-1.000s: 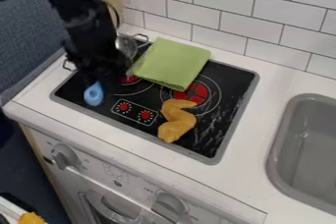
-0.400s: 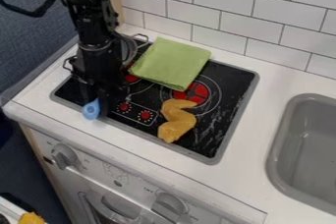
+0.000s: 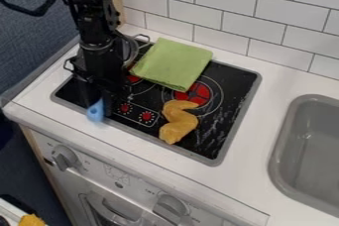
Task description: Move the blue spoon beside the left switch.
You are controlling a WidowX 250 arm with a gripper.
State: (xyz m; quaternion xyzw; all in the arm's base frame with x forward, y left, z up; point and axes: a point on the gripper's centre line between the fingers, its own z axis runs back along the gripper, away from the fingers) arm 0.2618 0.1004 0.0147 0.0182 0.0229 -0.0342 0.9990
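The black gripper [image 3: 98, 96] hangs low over the front left part of the black stovetop [image 3: 222, 143]. Just below it the rounded end of the blue spoon [image 3: 96, 111] shows at the stovetop's front left edge; the rest of the spoon is hidden by the gripper. The left switch [image 3: 124, 108], a red dial on the stovetop, is a short way right of the spoon. The right red switch [image 3: 146, 116] sits beside it.
A green cloth [image 3: 173, 63] lies on the back of the stovetop, with a metal pot [image 3: 130, 49] left of it. A tan curved piece [image 3: 178, 121] lies right of the switches. The grey sink [image 3: 308, 153] is at the right.
The gripper has come down and toward the front edge of the stovetop. The blue spoon has moved toward that edge too, most recently shifting slightly right.
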